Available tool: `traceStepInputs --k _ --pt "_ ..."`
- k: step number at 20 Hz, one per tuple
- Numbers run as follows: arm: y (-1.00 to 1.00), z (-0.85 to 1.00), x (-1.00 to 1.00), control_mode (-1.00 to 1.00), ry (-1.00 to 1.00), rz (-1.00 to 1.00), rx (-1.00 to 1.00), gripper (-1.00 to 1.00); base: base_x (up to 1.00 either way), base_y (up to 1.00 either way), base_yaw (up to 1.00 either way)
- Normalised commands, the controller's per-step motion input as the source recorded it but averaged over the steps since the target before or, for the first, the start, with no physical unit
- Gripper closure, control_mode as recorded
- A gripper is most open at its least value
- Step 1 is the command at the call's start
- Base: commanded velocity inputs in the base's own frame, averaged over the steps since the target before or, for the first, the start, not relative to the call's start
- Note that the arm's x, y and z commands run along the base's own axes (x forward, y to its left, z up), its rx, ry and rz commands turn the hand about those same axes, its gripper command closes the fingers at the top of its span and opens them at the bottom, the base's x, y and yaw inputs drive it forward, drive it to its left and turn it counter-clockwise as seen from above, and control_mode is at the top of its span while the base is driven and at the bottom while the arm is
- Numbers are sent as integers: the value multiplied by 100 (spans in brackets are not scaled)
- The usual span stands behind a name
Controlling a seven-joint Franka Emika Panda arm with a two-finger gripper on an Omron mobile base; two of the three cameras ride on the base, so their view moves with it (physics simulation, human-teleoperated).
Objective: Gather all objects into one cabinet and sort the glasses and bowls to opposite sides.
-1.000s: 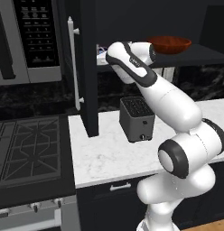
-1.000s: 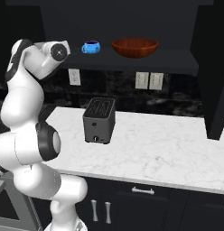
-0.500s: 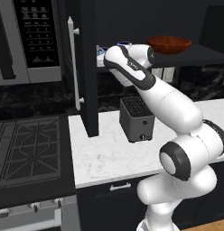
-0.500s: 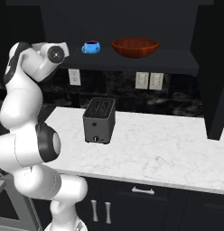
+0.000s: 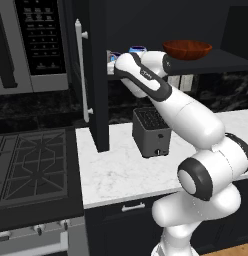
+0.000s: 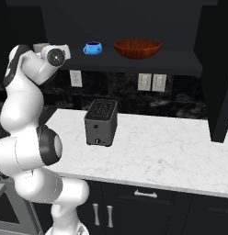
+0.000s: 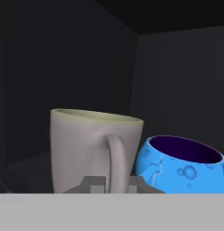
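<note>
Fingers (image 7: pixel 110 182) pinched on cup (image 7: pixel 93 149) handle, inside cabinet (image 6: pixel 134 59). Blue mug (image 7: pixel 181 162) just beside cup: keep cup upright, move clear of mug, avoid nudging.

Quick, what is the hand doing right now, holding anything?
Hand: shut on the handle of the grey-beige cup, inside the cabinet beside a blue mug.

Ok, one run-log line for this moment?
gripper: shut on cup handle | cup: on cabinet shelf, beside blue mug | red-brown bowl: same shelf
</note>
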Motion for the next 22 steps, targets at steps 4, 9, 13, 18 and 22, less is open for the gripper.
traceStepInputs --k 4,9,13,18,22 --pt "1 -33 24 -100 6 -1 0 100 0 0 0" --pt "17 -49 8 -100 3 -1 0 100 0 0 0" --pt "31 -57 0 -100 0 -1 0 100 0 0 0" --pt "25 -54 9 -100 0 -3 0 100 0 0 0" --pt "7 -37 36 -100 0 -4 0 100 0 0 0"
